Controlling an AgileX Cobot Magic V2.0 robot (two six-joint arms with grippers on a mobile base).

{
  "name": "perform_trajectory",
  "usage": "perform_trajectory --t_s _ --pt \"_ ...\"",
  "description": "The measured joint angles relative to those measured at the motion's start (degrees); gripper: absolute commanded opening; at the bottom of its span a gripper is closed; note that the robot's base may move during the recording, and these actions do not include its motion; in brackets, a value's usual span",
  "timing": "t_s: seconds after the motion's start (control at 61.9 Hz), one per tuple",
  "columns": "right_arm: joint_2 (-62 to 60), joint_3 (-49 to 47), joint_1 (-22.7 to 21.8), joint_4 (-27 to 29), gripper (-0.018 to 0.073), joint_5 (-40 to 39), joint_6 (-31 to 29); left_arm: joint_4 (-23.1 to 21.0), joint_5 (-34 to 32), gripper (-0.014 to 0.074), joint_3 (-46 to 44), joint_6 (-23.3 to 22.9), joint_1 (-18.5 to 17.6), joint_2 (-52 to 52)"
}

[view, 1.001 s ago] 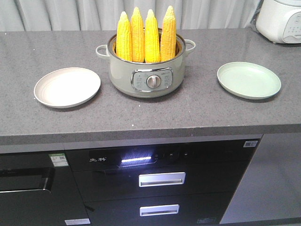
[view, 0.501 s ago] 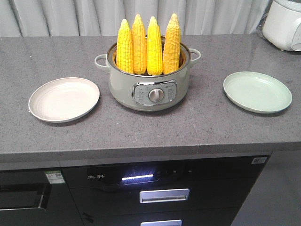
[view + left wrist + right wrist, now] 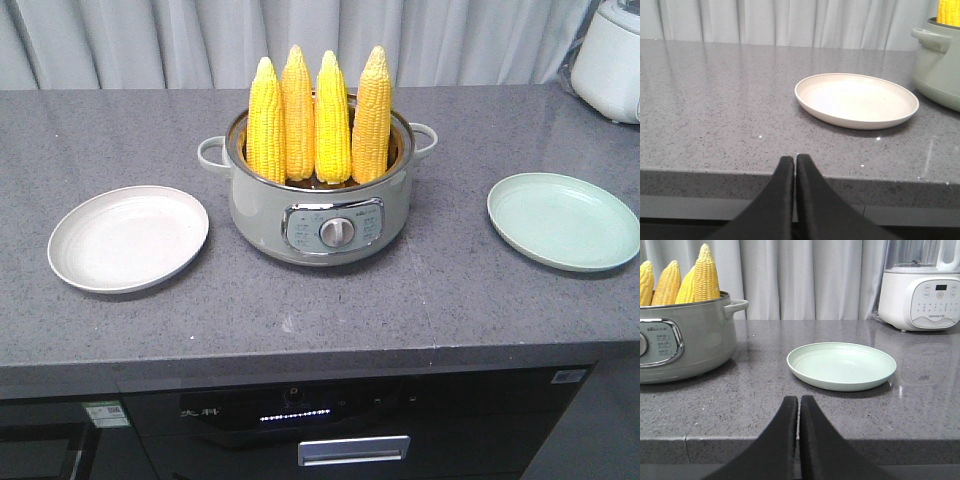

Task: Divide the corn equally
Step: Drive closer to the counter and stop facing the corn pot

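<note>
- Corn [image 3: 318,120]: we count four yellow cobs standing upright, tips up, side by side in a tight row inside the pot [image 3: 320,215]. All the corn we see is there.
- In the right wrist view the cobs rise above the pot's rim. In the left wrist view only a sliver of yellow shows at the top right corner.
- We see the pot, pale grey-green, in the middle of the grey counter [image 3: 420,300]. It has a handle on each side, and a panel with a round dial faces the front camera.
- We find the cream plate [image 3: 128,238] flat on the counter to the left of the pot, near it but not touching.
- We find the green plate [image 3: 563,220] flat on the counter to the right of the pot, well apart from it.
- Left gripper [image 3: 794,165]: we see its two black fingers pressed together, tip against tip, closed on themselves. It sits low in front of the counter's edge and points toward the cream plate.
- Right gripper [image 3: 799,405]: its black fingers are likewise pressed together, closed on themselves. It also sits low before the counter's edge and points toward the green plate.
- We see a white appliance [image 3: 922,290] with a button panel standing at the back right of the counter, behind the green plate.
- We see a pale curtain [image 3: 150,40] hanging behind the counter, and under the counter a dark cabinet front with a metal drawer handle [image 3: 353,450].
</note>
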Motion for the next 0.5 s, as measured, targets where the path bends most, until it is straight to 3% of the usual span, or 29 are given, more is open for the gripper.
perform_trajectory --t_s 0.501 --pt "0.00 0.00 0.00 0.00 -0.0006 0.00 0.00 0.00 0.00 -0.0006 0.00 0.00 0.00 0.00"
